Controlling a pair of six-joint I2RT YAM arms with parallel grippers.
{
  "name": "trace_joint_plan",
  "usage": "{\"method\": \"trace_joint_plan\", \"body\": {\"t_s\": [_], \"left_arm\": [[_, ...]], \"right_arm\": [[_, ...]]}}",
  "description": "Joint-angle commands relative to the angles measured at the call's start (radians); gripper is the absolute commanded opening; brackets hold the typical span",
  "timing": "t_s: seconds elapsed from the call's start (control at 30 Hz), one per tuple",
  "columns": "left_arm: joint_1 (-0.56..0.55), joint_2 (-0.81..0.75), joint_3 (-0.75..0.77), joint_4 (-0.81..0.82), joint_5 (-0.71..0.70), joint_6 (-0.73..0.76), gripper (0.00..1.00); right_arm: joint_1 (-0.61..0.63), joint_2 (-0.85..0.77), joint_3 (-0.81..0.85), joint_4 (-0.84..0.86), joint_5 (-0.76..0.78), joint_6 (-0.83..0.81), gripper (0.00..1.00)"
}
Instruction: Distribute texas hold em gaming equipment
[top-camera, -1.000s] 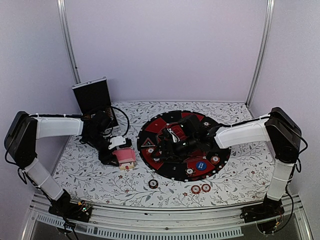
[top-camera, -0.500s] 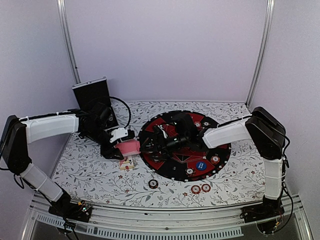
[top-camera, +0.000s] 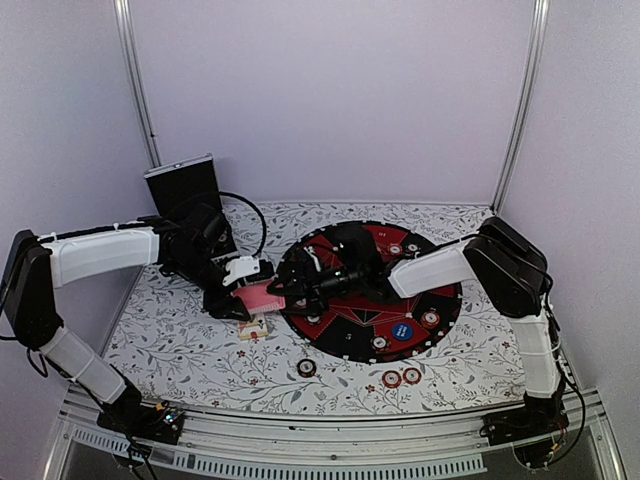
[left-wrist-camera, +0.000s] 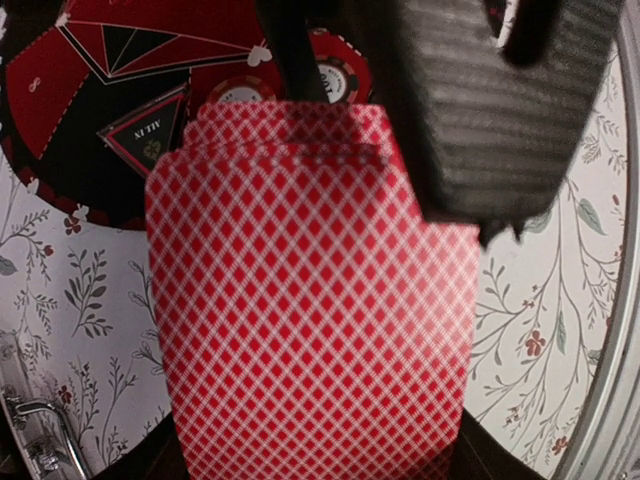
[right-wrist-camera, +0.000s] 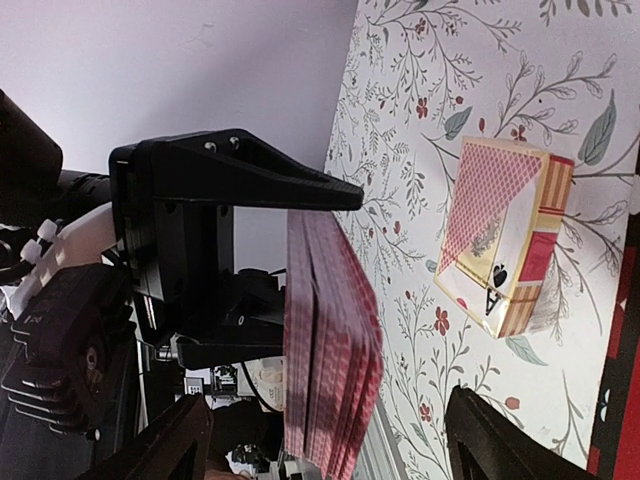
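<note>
Top external view: my left gripper (top-camera: 248, 295), shut on the pink diamond-backed deck of playing cards (top-camera: 263, 297), has lifted it to the rim of the round red-and-black mat (top-camera: 340, 340), and my right gripper (top-camera: 286, 290), wide open and empty, has reached across, so dealing can begin.

The red-and-gold cardboard card box (right-wrist-camera: 500, 235) on the floral surface (right-wrist-camera: 420, 120) shows a black spade and the letter A. The black triangular plaque (left-wrist-camera: 150, 130) carries pale lettering too blurred to read.

pale lilac walls (top-camera: 330, 100) enclose a floral-patterned table (top-camera: 190, 355), evenly lit.
</note>
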Motion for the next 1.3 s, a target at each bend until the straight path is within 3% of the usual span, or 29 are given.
{"method": "trace_joint_plan", "body": {"t_s": [0.0, 0.2, 0.6, 0.93, 0.97, 1.1, 1.2, 1.27], "left_arm": [[-0.017, -0.015, 0.038, 0.004, 0.008, -0.005, 0.33], [-0.021, -0.009, 0.048, 0.004, -0.003, -0.004, 0.32], [-0.024, 0.009, 0.057, 0.004, -0.023, 0.001, 0.31], [-0.032, 0.015, 0.066, 0.004, -0.038, 0.001, 0.35], [-0.033, 0.014, 0.068, 0.001, -0.038, 0.002, 0.37], [-0.036, 0.000, 0.071, 0.016, -0.055, -0.012, 0.63], [-0.036, -0.024, 0.063, 0.041, -0.074, -0.021, 0.99], [-0.036, -0.042, 0.057, 0.047, -0.080, -0.020, 1.00]], "right_arm": [[0.001, 0.047, 0.049, 0.063, -0.024, 0.050, 0.82], [0.012, 0.089, 0.081, 0.133, -0.036, 0.107, 0.68], [0.028, 0.145, 0.115, 0.260, -0.072, 0.201, 0.61], [0.028, 0.158, 0.104, 0.318, -0.062, 0.249, 0.35], [0.027, 0.157, 0.101, 0.318, -0.059, 0.249, 0.32], [0.025, 0.150, 0.086, 0.321, -0.046, 0.247, 0.20], [0.024, 0.147, 0.080, 0.333, -0.043, 0.249, 0.13], [0.024, 0.145, 0.076, 0.343, -0.043, 0.250, 0.10]]}}
